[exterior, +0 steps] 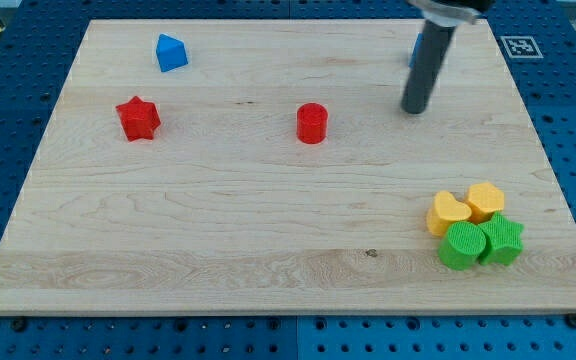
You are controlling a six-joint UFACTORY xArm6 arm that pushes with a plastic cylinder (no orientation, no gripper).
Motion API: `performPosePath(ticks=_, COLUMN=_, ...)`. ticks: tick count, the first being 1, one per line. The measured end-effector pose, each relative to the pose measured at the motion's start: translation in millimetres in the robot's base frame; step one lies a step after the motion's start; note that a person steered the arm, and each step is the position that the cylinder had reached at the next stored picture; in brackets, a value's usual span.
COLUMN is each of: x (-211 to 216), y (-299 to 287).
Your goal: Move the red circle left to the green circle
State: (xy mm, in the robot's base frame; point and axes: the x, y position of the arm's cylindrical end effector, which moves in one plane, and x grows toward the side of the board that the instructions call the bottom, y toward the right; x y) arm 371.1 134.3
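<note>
The red circle [311,123] stands on the wooden board a little above the view's middle. The green circle [462,245] sits at the view's lower right, in a tight cluster of blocks. My tip [414,109] touches the board at the upper right, well to the right of the red circle and slightly above it, apart from it. The green circle lies far below my tip.
A green star [502,239], a yellow heart [448,213] and a yellow hexagon [485,201] crowd the green circle. A red star [138,118] and a blue triangular block [171,53] sit at the upper left. A blue block [417,48] is partly hidden behind the rod.
</note>
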Motion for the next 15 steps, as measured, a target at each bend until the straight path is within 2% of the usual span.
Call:
performPosePath(ticks=1, x=0.0, y=-49.9)
performPosePath(ticks=2, x=10.1, y=-62.2)
performPosePath(ticks=3, x=37.3, y=-62.2)
performPosePath(ticks=4, x=22.6, y=-84.7)
performPosePath(ticks=5, x=-15.1, y=-125.4)
performPosePath(ticks=6, x=16.1, y=-146.9)
performPosePath(ticks=7, x=36.0, y=-136.2)
performPosePath(ticks=9, x=5.9, y=-112.2)
performPosePath(ticks=10, x=36.8, y=-103.2)
performPosePath(ticks=13, x=50.4, y=-106.5)
performPosePath(ticks=15, x=76.9, y=-106.1)
